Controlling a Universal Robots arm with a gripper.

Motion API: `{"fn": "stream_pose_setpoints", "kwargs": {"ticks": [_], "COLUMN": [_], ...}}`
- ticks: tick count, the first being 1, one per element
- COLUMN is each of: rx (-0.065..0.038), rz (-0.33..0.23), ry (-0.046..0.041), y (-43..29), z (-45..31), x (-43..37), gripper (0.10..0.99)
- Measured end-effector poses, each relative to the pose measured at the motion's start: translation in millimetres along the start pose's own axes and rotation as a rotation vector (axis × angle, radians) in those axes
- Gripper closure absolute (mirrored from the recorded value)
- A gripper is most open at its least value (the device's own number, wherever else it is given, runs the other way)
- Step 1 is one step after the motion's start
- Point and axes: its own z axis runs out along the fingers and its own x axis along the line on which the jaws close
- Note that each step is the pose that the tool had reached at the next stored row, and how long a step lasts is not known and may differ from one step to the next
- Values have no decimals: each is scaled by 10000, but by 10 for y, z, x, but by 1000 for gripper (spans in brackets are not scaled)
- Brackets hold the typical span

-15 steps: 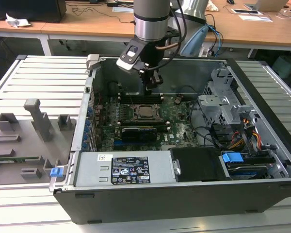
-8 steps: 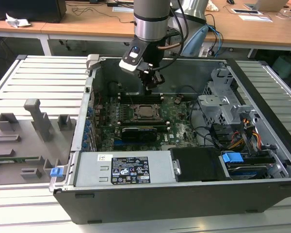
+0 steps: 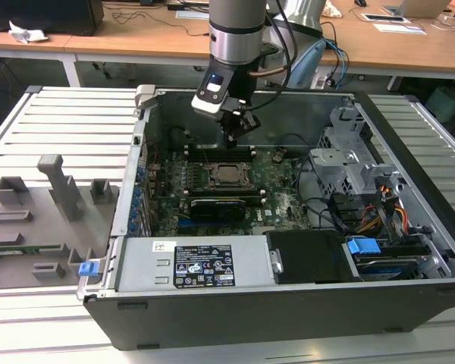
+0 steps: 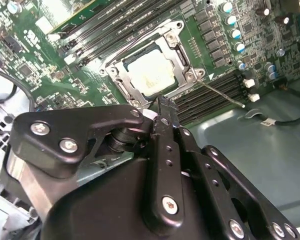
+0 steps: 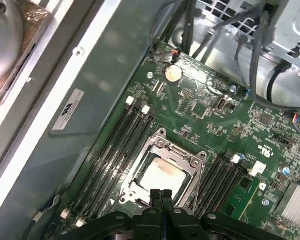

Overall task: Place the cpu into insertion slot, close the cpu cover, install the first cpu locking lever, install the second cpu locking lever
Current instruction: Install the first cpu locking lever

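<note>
The cpu [image 4: 150, 72] [image 5: 162, 175] lies flat in the insertion slot [image 4: 181, 50] on the green motherboard, its silver top facing up. The cpu cover [image 5: 187, 156] is a silver frame lying down around the chip. One thin locking lever [image 4: 222, 92] angles out from the socket corner over the memory slots. A second lever [image 4: 127, 47] curves along the opposite side. My gripper [image 3: 235, 139] [image 4: 163, 107] [image 5: 161, 196] hangs just above the socket's edge, shut with nothing between its fingers. In the exterior view the cpu [image 3: 229, 174] sits below the gripper's tip.
Long black memory slots [image 5: 115, 150] flank the socket on both sides. The case's metal wall [image 3: 303, 114] stands behind the gripper. A drive cage [image 3: 349, 155] and loose cables [image 3: 379, 212] are at the exterior view's right. A power supply [image 3: 201, 265] lies in front, and a grey fixture tray [image 3: 38, 220] sits outside the case.
</note>
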Motion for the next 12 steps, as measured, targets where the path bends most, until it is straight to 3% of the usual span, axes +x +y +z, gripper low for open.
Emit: {"fn": "stream_pose_setpoints", "kwargs": {"ticks": [8, 11, 12], "rx": [9, 15, 20], "rz": [-1171, -1944, -2477], "ry": [53, 87, 111], "y": [0, 0, 0], "z": [0, 1, 1], "x": [0, 0, 0], "gripper": [980, 980, 980]}}
